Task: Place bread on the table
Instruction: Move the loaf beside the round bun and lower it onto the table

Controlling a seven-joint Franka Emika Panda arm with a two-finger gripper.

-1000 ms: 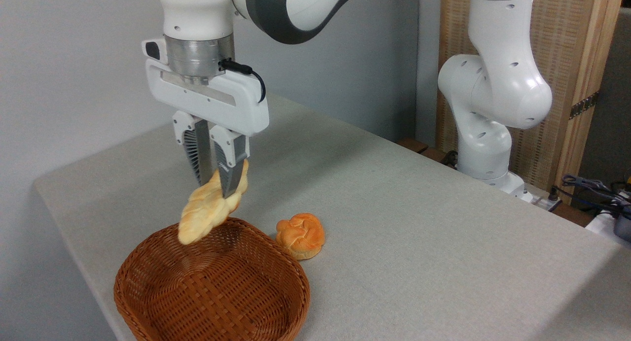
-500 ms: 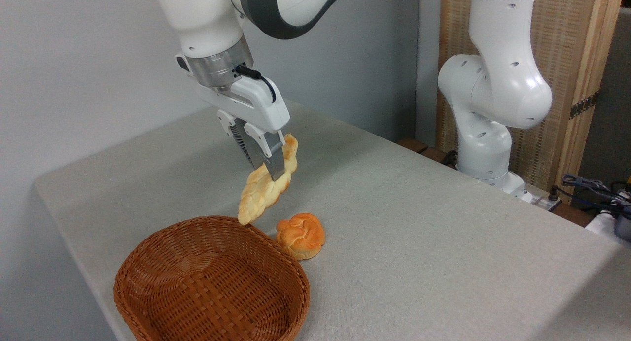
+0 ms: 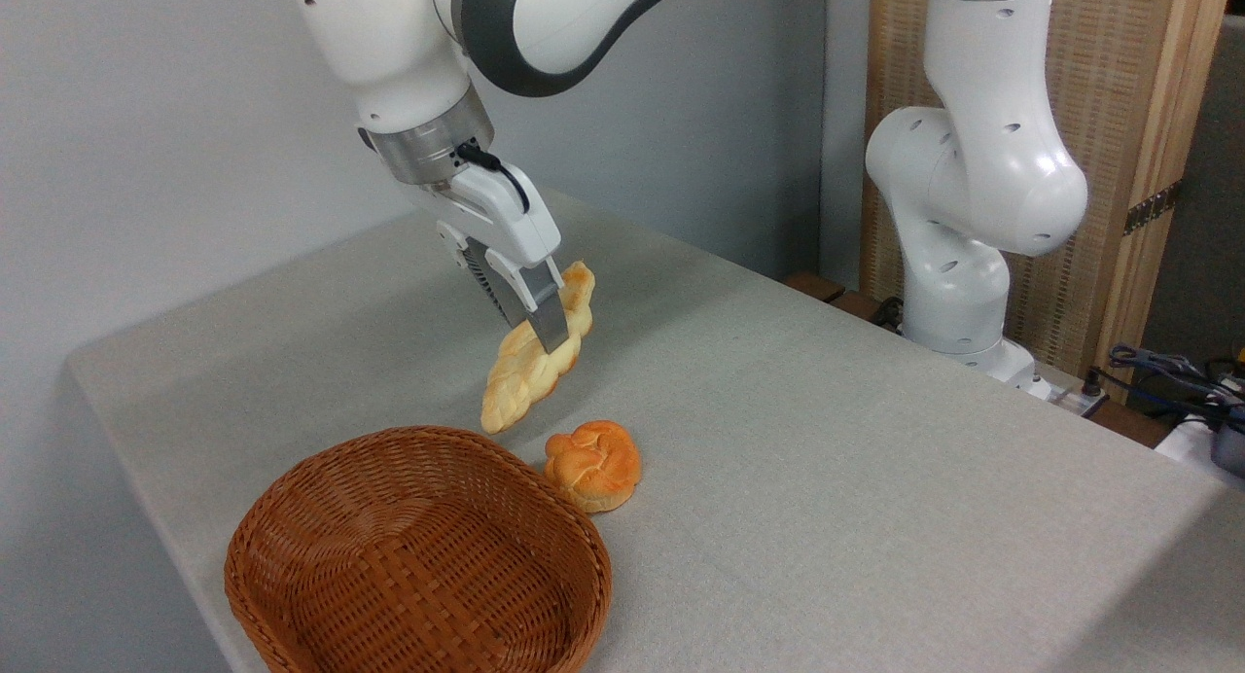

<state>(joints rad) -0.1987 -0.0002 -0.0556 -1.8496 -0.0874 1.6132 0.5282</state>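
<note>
Behind you, a plain grey wall [image 3: 175,119] runs far left; a woven wood-framed screen [image 3: 1138,119] stands far right.

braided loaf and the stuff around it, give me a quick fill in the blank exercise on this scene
1. The gripper is shut on the ____ loaf.
2. The loaf hangs in the air, not yet resting on the ____.
3. The wicker basket has ____ bread inside it.
4. The small round bun lies on the table just ____ the basket.

Missing words: braided; table; no; outside
</note>
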